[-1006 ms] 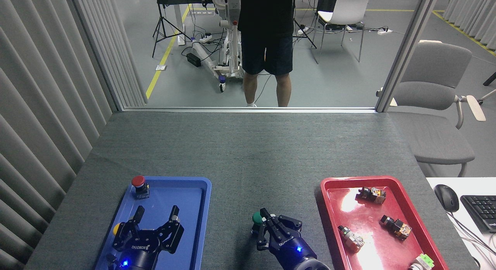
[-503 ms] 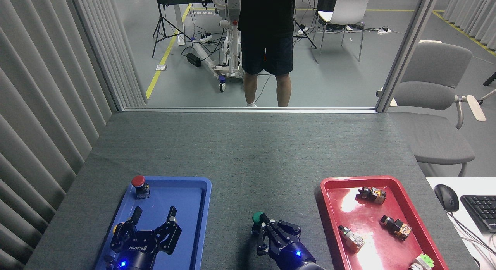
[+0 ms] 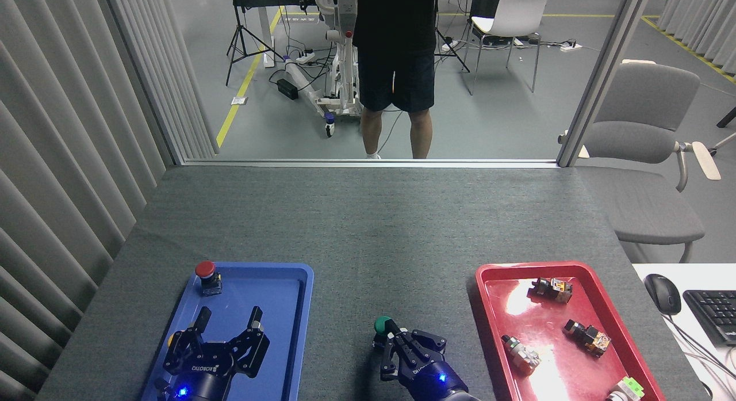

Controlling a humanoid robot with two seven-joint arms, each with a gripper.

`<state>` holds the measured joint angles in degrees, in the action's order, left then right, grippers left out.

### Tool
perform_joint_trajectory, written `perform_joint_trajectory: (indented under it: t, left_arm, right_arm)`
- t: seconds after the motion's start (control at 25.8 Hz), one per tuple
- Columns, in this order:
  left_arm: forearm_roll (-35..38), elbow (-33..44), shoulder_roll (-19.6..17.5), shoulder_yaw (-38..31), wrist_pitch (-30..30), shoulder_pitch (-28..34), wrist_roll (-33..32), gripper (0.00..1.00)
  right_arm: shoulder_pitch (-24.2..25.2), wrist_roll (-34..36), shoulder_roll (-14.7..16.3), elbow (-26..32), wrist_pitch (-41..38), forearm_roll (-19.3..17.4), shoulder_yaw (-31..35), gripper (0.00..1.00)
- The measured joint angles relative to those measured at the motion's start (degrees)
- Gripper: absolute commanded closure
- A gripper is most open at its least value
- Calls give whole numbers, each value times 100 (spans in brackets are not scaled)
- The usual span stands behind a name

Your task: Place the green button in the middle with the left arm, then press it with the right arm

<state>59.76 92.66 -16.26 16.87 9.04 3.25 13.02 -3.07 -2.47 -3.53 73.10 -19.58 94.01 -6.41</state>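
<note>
I see the green button [image 3: 382, 325] standing on the bare grey worktop [image 3: 368, 228] at the lower centre of the frame, between the blue tray [image 3: 299, 309] on the lower left and the red tray [image 3: 489, 309] on the lower right. My right tool [image 3: 395, 339] sits just below and to the right of it, fingers drawn together, with the tips right against the lower right edge of the green cap; whether they press on it I cannot tell. The cap itself is mostly uncovered above the tips.

My left tool [image 3: 227, 320] hangs over the blue tray at the bottom left, its two fingers spread apart and holding nothing. A red button [image 3: 206, 274] stands in the tray's upper left corner, well apart from that tool, and a bit of yellow [image 3: 171, 339] shows just behind its left finger.
</note>
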Motion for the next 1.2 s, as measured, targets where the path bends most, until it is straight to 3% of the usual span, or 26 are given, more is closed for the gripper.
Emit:
perform_joint_trajectory:
  t: [0.7,0.81,1.01,1.04,1.08,1.12,1.2]
  left_arm:
    - [0,7,7,0,0,12,-9,1]
    - [0,10,4,0,0,6,-9,1]
    - [6,33,1,0,0,-16,-9,1]
    - [6,33,1,-1,0,-18,-4,1]
    - [6,32,2,-3,0,-21,8,1]
    - [5,31,3,-5,0,-23,19,1]
    - [5,28,5,-6,10,-25,49,1]
  right_arm:
    - [-50,72,-22,413,-54,-102,40,100]
    - [-46,130,20,646,-54,-107,80,83]
    - [-40,329,163,935,-34,-152,621,75]
    - [-41,373,226,980,-38,-207,749,68]
    - [-41,403,292,1017,-44,-287,842,50]
    - [-40,429,376,1048,-51,-399,923,2]
    - [-31,497,560,1085,-52,-646,1071,0]
